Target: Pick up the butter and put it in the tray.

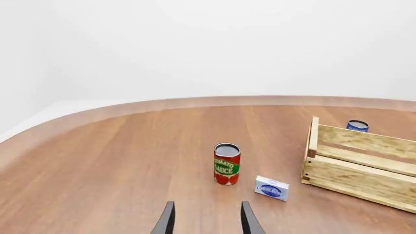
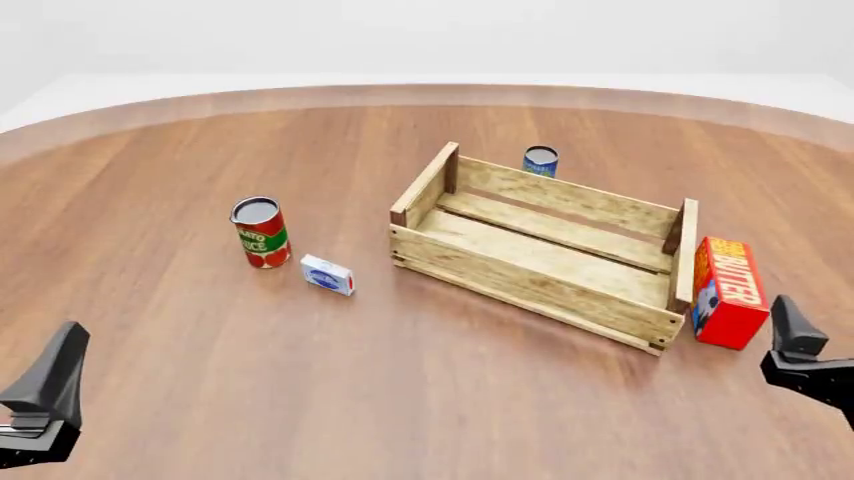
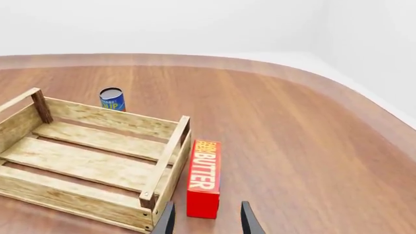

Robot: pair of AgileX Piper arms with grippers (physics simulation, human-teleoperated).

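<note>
**Right arm lined up on the butter, nothing picked yet**

So, the butter (image 2: 729, 291) stands on its long edge on the table, just beside the right end board of the tray (image 2: 534, 278), nearly touching it. From the right wrist cam it sits straight ahead of the fingers, lettered face up and to the side.

Handling, my guess: stiff cardboard carton, light, won't sag or crush under normal squeeze, but the printed faces look smooth so it could slip if pinched near a corner. It's narrow across the two broad faces, so I'd take it there, abt mid-length, w/ the fingers straddling it from above. The tray-side face is tight against the end board, so one finger has little room; may need to nudge the box away first.

Right gripper (image 3: 203, 218): fingers apart, gap looks a bit wider than the carton, holding nothing, short of the box and not touching it.

Left gripper (image 1: 206, 218): also parted and empty, pointing toward the tomato can (image 1: 226, 164) and small white box (image 1: 272, 188), well apart from the butter
</note>
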